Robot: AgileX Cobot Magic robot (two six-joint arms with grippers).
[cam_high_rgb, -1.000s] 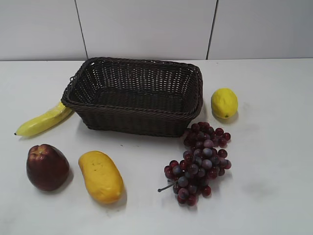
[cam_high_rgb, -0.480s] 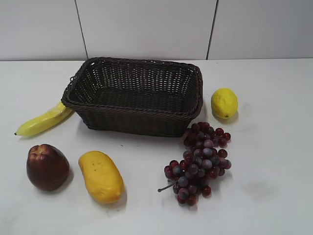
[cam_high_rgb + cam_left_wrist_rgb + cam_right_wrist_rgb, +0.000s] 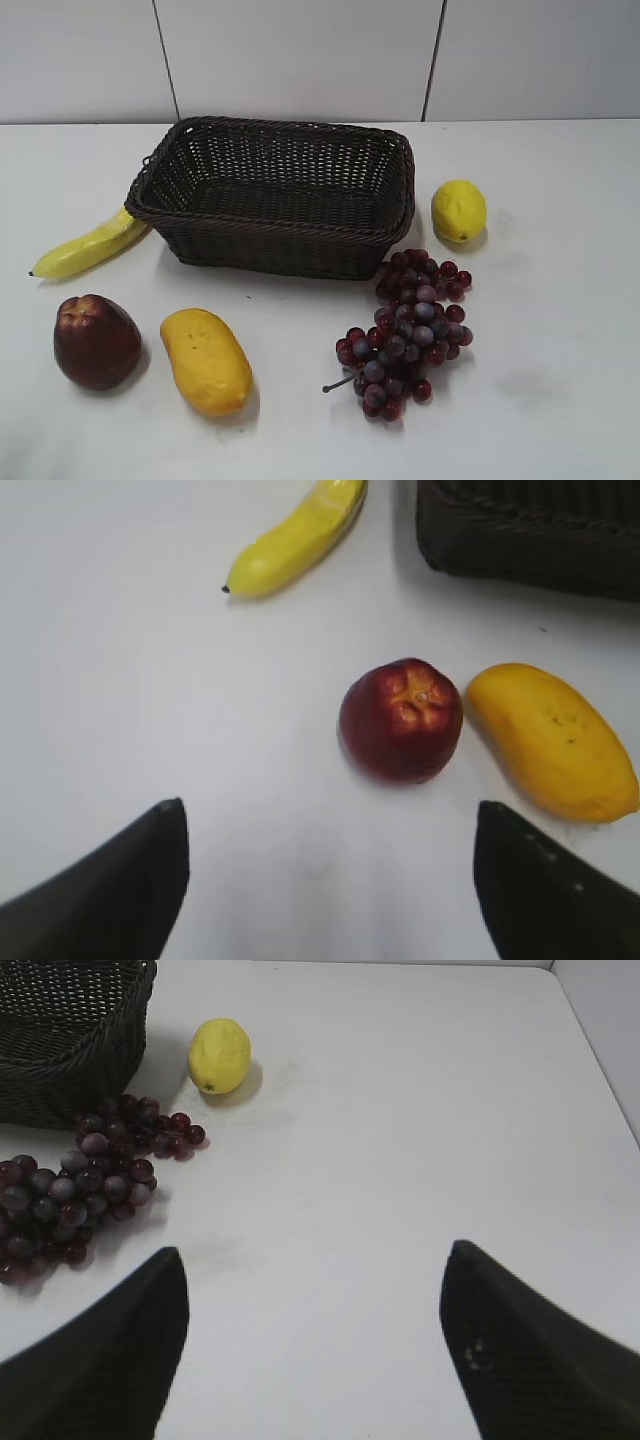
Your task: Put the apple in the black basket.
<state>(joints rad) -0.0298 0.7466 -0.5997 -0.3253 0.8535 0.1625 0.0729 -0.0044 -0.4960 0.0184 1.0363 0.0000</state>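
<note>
The dark maroon apple (image 3: 96,342) sits on the white table at the front left, and shows in the left wrist view (image 3: 401,720) with its dimpled top up. The black basket (image 3: 272,195) stands empty at the back centre; its corner shows in the left wrist view (image 3: 530,535) and the right wrist view (image 3: 70,1045). My left gripper (image 3: 330,825) is open and empty, above the table short of the apple. My right gripper (image 3: 315,1265) is open and empty over bare table. Neither gripper shows in the exterior view.
A yellow mango (image 3: 207,361) lies just right of the apple. A banana (image 3: 90,245) lies against the basket's left side. A bunch of dark red grapes (image 3: 408,330) and a lemon (image 3: 458,210) lie right of the basket.
</note>
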